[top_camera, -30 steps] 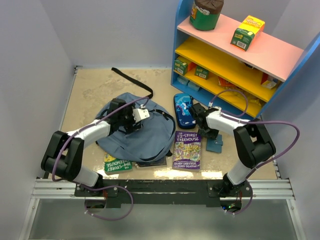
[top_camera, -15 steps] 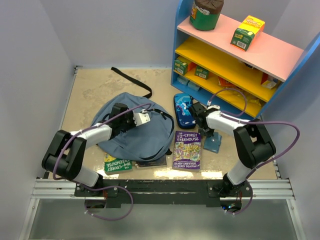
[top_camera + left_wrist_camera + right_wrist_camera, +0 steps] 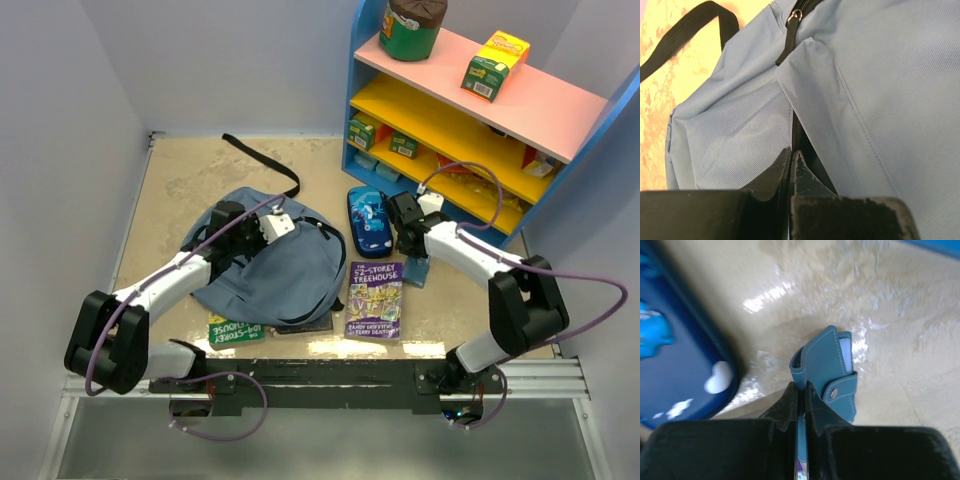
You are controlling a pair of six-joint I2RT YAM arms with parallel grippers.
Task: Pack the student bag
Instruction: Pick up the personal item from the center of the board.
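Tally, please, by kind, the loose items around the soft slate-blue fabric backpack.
2 paperback books, covers showing: purple book, green book
1 dark-blue printed pencil case
1 small teal snap-flap wallet
Total: 4; dark flat edge under the backpack uncounted.

Left arm [image 3: 165, 283] and right arm [image 3: 470, 255]: white link shells, black joints. Purple cable [image 3: 590, 315] runs back from the fingers [image 3: 771, 180]. Fingers black, inner edges scuffed grey.

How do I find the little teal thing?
Start at the colourful shelf, then the table below it. Right of the purple book, the right gripper pinches a small teal wallet with a snap; the pencil case nearby is bigger and dark blue.
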